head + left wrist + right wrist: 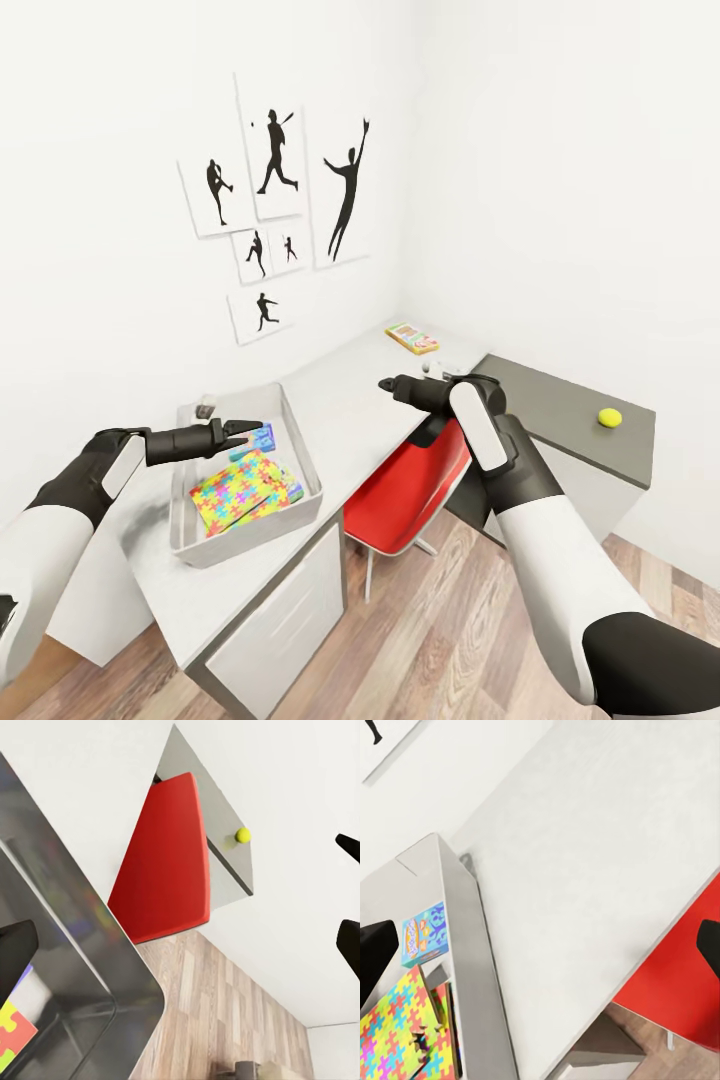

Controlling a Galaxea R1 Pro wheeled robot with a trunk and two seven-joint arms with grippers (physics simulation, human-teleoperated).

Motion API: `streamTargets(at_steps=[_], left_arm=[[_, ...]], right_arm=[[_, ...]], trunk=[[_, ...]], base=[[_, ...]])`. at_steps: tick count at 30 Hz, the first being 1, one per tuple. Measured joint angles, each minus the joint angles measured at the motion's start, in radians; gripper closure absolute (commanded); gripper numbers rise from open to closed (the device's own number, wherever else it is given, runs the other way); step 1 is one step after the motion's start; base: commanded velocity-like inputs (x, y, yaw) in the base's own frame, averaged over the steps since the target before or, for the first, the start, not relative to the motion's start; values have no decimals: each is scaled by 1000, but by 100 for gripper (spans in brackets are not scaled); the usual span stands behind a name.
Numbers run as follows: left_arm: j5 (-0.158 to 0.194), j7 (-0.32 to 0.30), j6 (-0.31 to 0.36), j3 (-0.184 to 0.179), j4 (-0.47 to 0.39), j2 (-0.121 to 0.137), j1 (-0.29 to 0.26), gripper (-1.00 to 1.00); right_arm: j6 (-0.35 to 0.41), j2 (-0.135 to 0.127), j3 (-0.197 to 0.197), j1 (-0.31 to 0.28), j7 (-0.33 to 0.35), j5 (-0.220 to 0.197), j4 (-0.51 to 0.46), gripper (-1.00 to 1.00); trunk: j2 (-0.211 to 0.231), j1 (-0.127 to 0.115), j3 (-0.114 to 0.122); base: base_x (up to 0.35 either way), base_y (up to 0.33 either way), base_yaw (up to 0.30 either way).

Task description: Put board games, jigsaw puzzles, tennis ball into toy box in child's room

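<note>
Two black robot tools hover over a long white-topped L-shaped table in the corner of a white-walled room. The left tool hangs just above the grey, lidless, sloping-sided toy box, which sits on the table's near stretch; its two fingers look spread apart in the head view, and the left wrist view shows dark fingertips at opposite edges of the picture, so it is apart, and nothing shows between them. The right tool hangs over the table's front edge, above a red chair tucked under the table; whether its fingers are apart or together cannot be told.

Inside the toy box lie the multicoloured jigsaw puzzle mats, stacked flat, with a small blue printed board game box just beside them toward the wall. An orange-green flat board game box lies on the table well beyond the toy box, near the corner of the room. A small yellow-green tennis ball rests on the dark grey part of the table, well apart from the toy box. Several black silhouette prints of athletes hang on the wall above the table. Wood-plank flooring lies below.
</note>
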Motion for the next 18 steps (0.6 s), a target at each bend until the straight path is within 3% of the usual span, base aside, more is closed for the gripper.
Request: streamTargets(at_steps=[11,18], left_arm=[[0,0,0,0,0,0,0,-100],[1,0,-2,-1,0,0,2,-100]], right_arm=[[0,0,1,1,0,-1,0,-100],[-1,0,1,1,0,-1,0,-100]], trunk=[[0,0,0],[0,0,7]], base=[[0,0,-5],[0,0,-90]])
